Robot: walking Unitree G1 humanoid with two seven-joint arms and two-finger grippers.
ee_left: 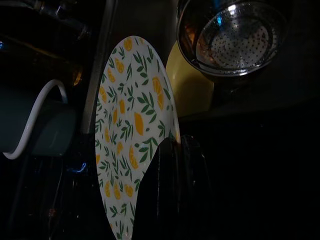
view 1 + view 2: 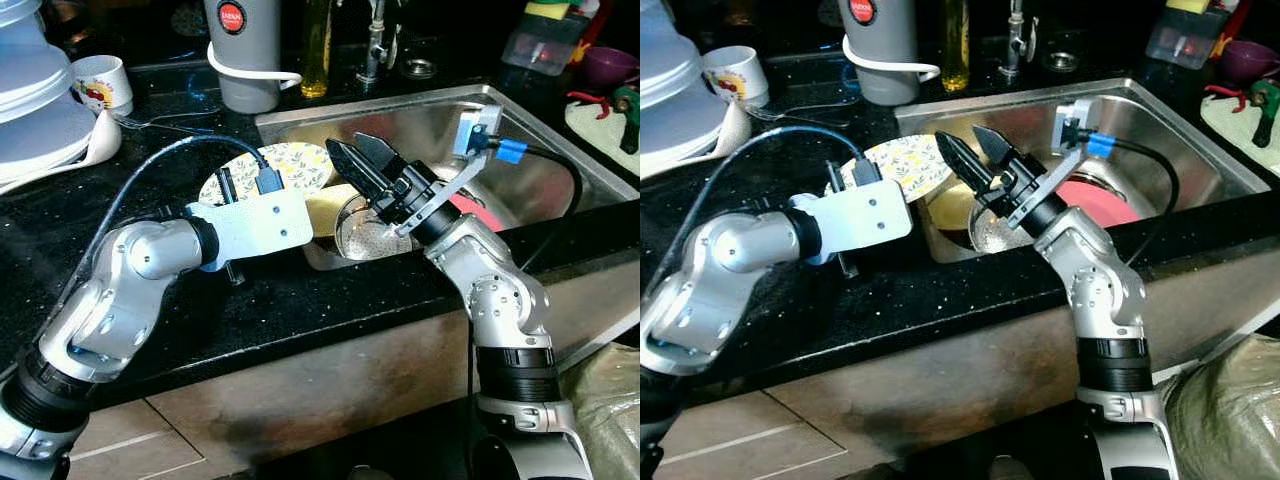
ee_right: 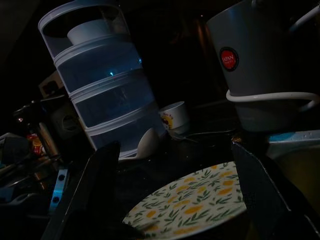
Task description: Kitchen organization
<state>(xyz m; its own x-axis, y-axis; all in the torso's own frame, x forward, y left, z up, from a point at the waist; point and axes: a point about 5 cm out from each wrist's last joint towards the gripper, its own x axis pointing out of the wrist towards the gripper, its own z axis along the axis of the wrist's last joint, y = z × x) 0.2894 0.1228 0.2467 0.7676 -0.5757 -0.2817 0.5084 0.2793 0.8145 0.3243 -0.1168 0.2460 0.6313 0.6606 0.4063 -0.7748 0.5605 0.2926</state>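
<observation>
The left gripper pinches the lemon-print plate by its rim; stiff, slick, breakable; the right gripper hovers with its 2 fingers spread.

Plate: white, with yellow lemons and green leaves
Desk: black, finely speckled
Sink: bare steel
Jug: grey, red round label, white handle
Cup: white, red print
Strainer bowl: shiny steel, dotted with holes
Dish: red

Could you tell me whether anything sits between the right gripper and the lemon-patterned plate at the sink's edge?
Nothing visible does. The right gripper, fingers open, hovers over the sink facing the lemon-patterned plate, with a clear gap between them. The left gripper is at the plate's near edge.
</observation>
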